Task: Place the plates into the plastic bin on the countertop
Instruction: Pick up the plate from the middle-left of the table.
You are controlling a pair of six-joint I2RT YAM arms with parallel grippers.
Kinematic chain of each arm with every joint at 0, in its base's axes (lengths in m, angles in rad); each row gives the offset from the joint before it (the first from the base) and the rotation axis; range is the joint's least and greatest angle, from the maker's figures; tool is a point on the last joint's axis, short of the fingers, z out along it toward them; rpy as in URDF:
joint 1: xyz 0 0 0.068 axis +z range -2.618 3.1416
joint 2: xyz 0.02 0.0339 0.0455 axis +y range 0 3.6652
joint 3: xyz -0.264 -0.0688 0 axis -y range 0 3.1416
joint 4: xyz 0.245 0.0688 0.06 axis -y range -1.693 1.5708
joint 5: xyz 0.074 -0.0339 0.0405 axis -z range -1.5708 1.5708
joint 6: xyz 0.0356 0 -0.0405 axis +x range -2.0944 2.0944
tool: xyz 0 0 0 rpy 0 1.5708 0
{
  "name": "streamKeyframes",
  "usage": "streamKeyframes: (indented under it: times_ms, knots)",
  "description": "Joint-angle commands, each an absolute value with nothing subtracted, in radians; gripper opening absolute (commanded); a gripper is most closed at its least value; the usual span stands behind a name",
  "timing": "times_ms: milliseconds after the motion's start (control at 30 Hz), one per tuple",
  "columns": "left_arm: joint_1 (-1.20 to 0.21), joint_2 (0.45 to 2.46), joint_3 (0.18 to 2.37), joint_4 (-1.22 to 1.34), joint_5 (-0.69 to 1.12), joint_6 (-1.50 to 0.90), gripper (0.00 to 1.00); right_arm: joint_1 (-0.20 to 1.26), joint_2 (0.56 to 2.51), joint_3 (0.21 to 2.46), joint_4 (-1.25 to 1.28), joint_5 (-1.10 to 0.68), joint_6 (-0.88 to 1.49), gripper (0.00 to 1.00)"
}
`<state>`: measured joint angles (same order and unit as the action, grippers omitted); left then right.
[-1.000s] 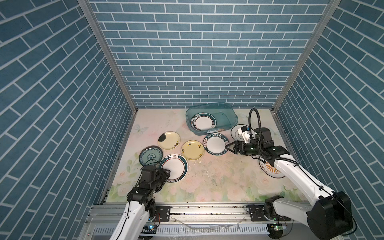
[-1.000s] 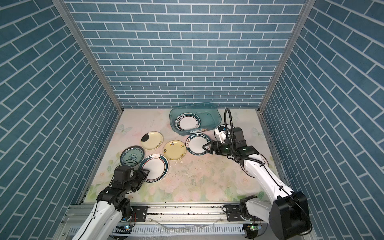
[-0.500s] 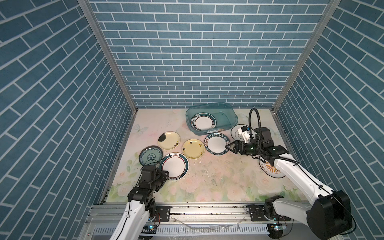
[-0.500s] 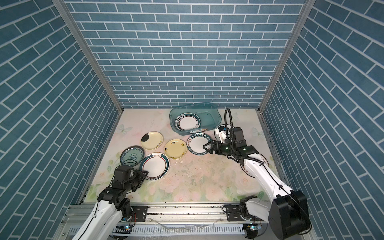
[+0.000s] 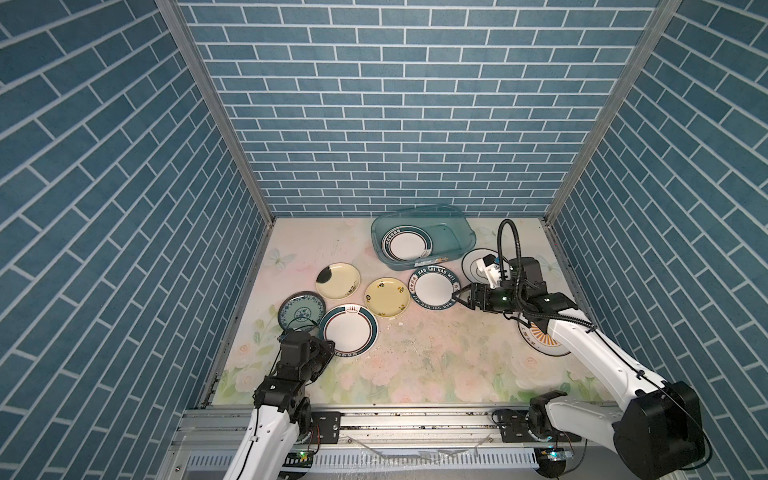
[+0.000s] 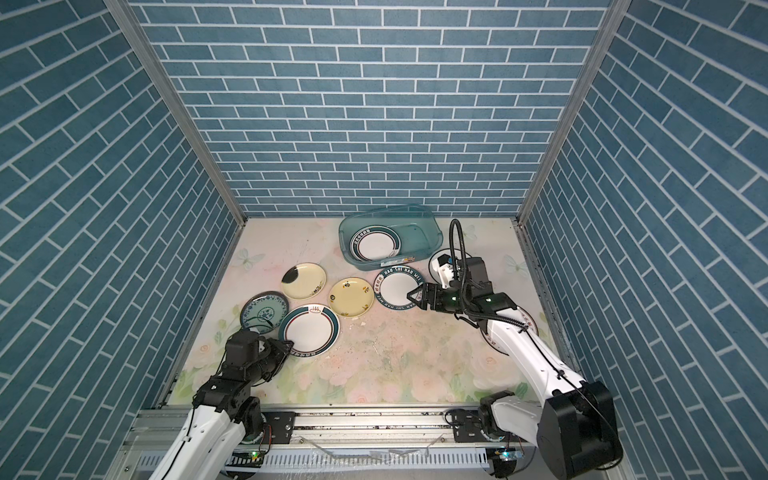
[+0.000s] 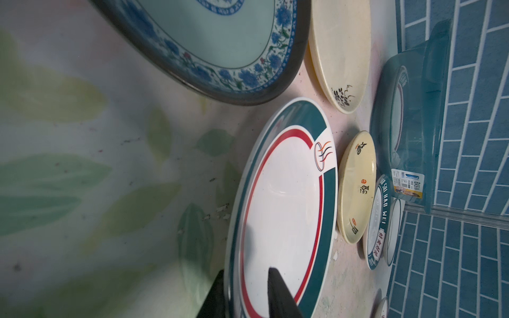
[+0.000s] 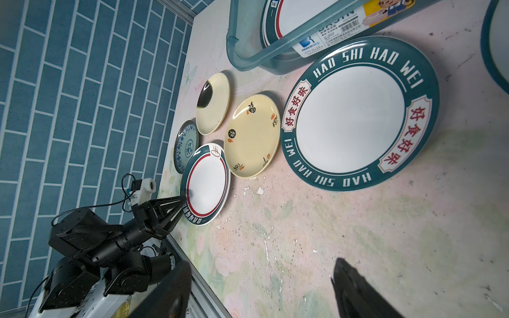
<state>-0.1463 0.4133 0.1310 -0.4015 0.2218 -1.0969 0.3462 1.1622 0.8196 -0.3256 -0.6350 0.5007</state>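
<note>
Plates mostly unsorted: one plate (image 5: 406, 245) lies in bin (image 5: 451, 232), seven others on desk (image 5: 415, 353).
Left tool (image 5: 329, 350) pinches near rim of ringed plate (image 5: 349, 330) (near left); right tool (image 5: 458, 296), jaws spread, hovers beside lettered plate (image 5: 432, 289), just before bin.

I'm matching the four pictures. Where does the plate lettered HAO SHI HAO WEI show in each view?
Both top views: the lettered plate lies just in front of the plastic bin, by the right gripper.
Left wrist: edge-on sliver beyond the yellow plate.
Right wrist: large, lettering readable, beside the bin.
Shared landmark: the bin's label, beside the plate in every view.
</note>
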Motion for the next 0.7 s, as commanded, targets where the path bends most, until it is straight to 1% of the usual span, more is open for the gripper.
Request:
streamKeyframes:
  times_ms: [0, 233, 433, 533, 667]
  knots:
    - [-0.140, 0.417, 0.075, -0.483, 0.212, -1.088, 0.22, 0.342, 1.130, 0.802, -0.331, -0.611, 0.512, 0.81]
    - [-0.140, 0.425, 0.092, -0.499, 0.204, -1.073, 0.16, 0.342, 1.123, 0.791, -0.317, -0.610, 0.529, 0.81]
    - [-0.140, 0.427, 0.108, -0.520, 0.193, -1.065, 0.12, 0.342, 1.113, 0.790, -0.325, -0.594, 0.531, 0.81]
    - [-0.140, 0.426, 0.114, -0.524, 0.189, -1.067, 0.07, 0.341, 1.101, 0.789, -0.325, -0.591, 0.529, 0.81]
    - [-0.140, 0.426, 0.128, -0.531, 0.189, -1.068, 0.06, 0.341, 1.099, 0.784, -0.325, -0.592, 0.529, 0.81]
